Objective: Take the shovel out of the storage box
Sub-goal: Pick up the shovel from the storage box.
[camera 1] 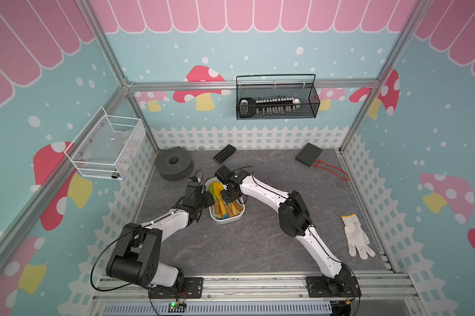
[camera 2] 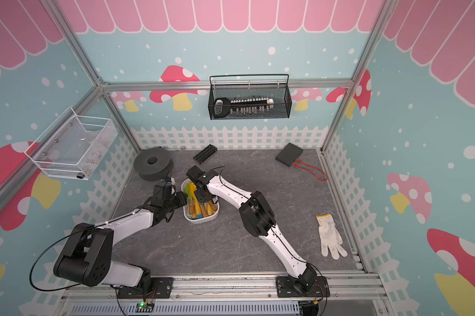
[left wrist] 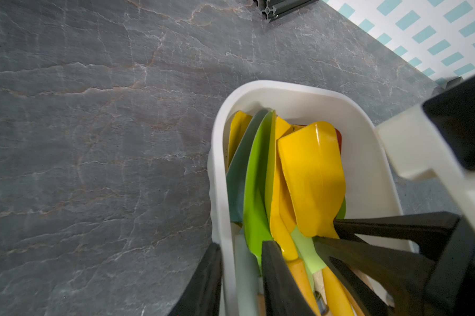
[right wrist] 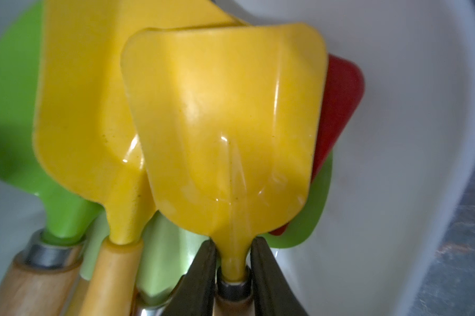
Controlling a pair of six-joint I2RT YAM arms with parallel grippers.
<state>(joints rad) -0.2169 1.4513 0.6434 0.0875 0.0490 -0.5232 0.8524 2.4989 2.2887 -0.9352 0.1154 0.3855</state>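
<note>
- The storage box (camera 1: 226, 220) is a white tub. It sits on the grey table (camera 1: 231, 246), near the middle, between the two arms.
- The box is full of toy shovels. Their scoops point to the back wall and their wooden handles point to the robot.
- The right gripper (right wrist: 232, 246) reaches down into the box. Its two dark fingers (right wrist: 203, 273) press on both sides of the thin neck of the yellow shovel (right wrist: 225, 123), just above the shiny metal ring. The gap is narrow and the neck fills it.
- That yellow shovel lies on top of the pile, inside the box. Another yellow shovel (right wrist: 94, 109) is just beside it and partly under it. A green shovel (right wrist: 12, 109) is past that one, and a red scoop (right wrist: 340, 109) peeks out from under the held shovel.
- The left gripper (left wrist: 242, 246) is at the side of the box. One finger is outside the white wall (left wrist: 220, 191) and one finger is inside, close together, but it does not pinch the wall.
- The left wrist view also shows the right gripper's fingers (left wrist: 367, 227) at the neck of the top yellow scoop (left wrist: 313, 177).
- A white glove (camera 1: 355, 238) lies flat on the table, well apart from the box.
- A black wire basket (camera 1: 276, 98) hangs on the back wall. A white wire basket (camera 1: 107, 147) hangs on the side wall. The tiny marks on the things inside it are too small to read.
</note>
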